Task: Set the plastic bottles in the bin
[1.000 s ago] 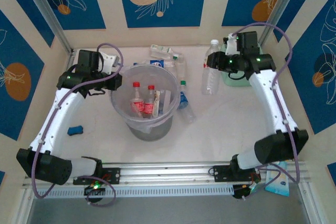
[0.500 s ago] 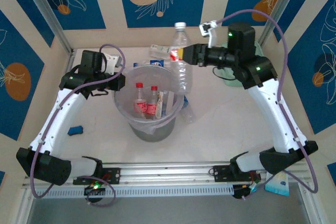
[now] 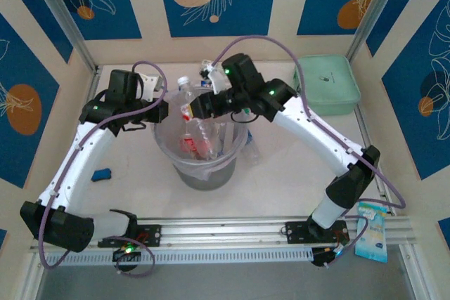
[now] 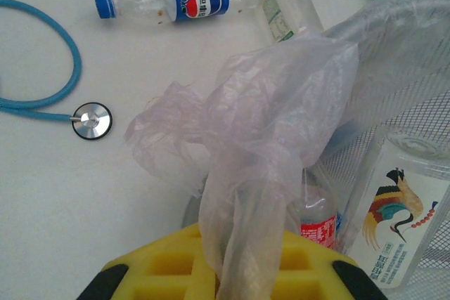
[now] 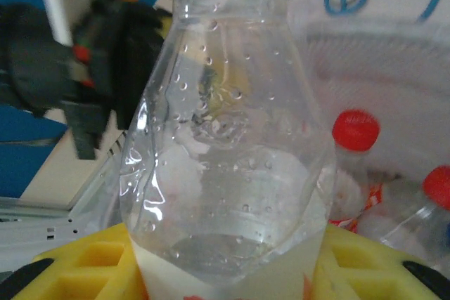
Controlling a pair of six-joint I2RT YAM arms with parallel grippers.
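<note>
Right gripper (image 3: 191, 110) was clamped on a clear white-capped bottle (image 5: 225, 138), holding it over the bin (image 3: 204, 173) mid-bench. Left gripper (image 4: 232, 268) was pinched tight on the bin's plastic liner (image 4: 274, 96) at the rim. Red-capped bottles (image 5: 355, 131) sat inside, and a blue-label bottle (image 4: 190, 1) lay toward the bench's far edge.

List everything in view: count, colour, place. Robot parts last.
bin: one, greyish-clear, table centre.
liner film: one, clear, bunched at the bin's rim.
held bottle: one, clear, white cap, above the bin.
red-capped bottles: two, clear, inside the bin.
bird-label bottle: one, clear, inside the bin.
Pepsi bottle: one, blue cap and label, lying on the table.
stethoscope: one, blue tube, silver head, on the table.
box: one, mint-green, far right corner.
blue object: one, table left of bin.
packet: one, blue-white, by right arm's base.
left claw: one, yellow, shut on liner film.
right claw: one, yellow, shut on held bottle.
</note>
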